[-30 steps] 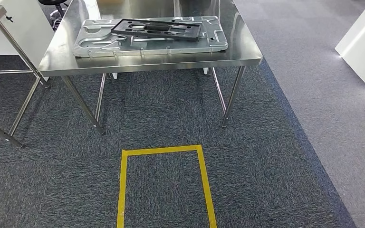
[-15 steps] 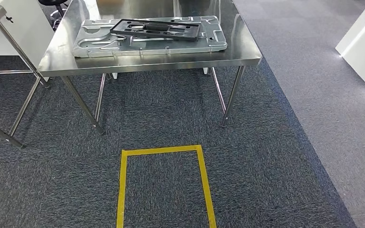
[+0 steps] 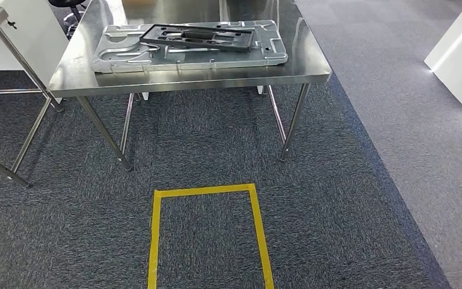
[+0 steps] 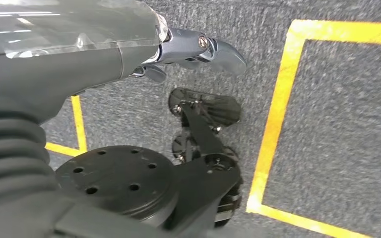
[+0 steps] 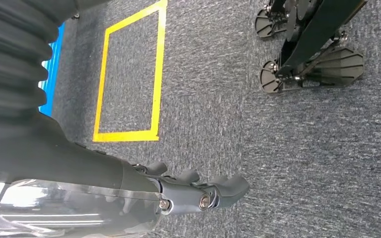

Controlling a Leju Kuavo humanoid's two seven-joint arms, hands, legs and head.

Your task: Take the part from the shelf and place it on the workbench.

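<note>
Ahead of both hanging hands and well above them, a steel surface (image 3: 313, 66) carries a large silver stamped metal plate (image 3: 120, 57), and on that plate lies a flat black frame-like part (image 3: 198, 37), which looks like the task's part, though no shelf is visible to confirm where it came from. The part's long axis runs side to side across the robot's front, nearly level with the surface's near edge, and it sits roughly at the plate's middle. The left hand (image 4: 198, 49) hangs at the robot's side over dark grey carpet (image 3: 337, 198), fingers loosely curled and holding nothing. The right hand (image 5: 198, 191) hangs the same way on the other side, fingers slightly bent and apart, also holding nothing. Neither hand is near the part; both are well apart from it, low beside the body. A yellow tape rectangle (image 3: 207, 235) is marked on the carpet between the robot and the surface. Judging from this, the part already rests on the surface, so either the placing is done or the robot must turn elsewhere for a shelf. Neither arm seems clearly nearer to the part.
</note>
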